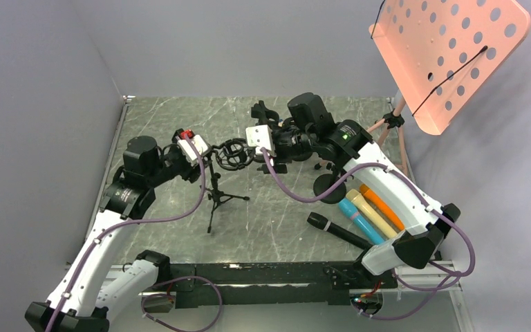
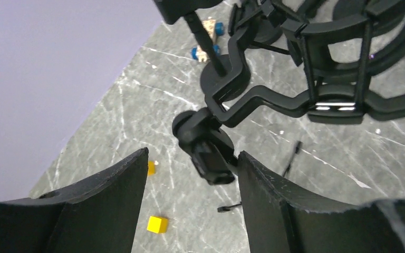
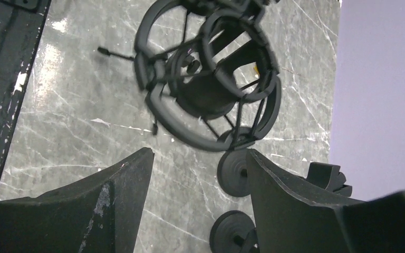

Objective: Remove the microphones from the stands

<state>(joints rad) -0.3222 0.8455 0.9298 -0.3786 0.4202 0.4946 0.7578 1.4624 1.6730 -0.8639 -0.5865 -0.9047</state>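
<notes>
A small black tripod stand (image 1: 214, 197) carries a ring-shaped shock mount (image 1: 235, 153) between my two grippers. Whether the microphone sits inside the mount (image 3: 211, 79) I cannot tell; its core is only a dark shape. My left gripper (image 2: 193, 153) is open around the stand's swivel joint (image 2: 209, 158), which lies against the right finger with a gap on the left. In the top view it (image 1: 207, 160) is just left of the mount. My right gripper (image 3: 199, 151) is open and empty, its tips just short of the mount. From above it (image 1: 254, 153) is at the mount's right.
A pink perforated music stand (image 1: 449, 55) rises at the back right. A black handheld mic (image 1: 339, 232) and blue (image 1: 359, 220), yellow (image 1: 380, 214) and orange (image 1: 382, 200) ones lie under the right arm. Yellow cubes (image 2: 157, 224) and black discs (image 3: 234, 173) lie on the table.
</notes>
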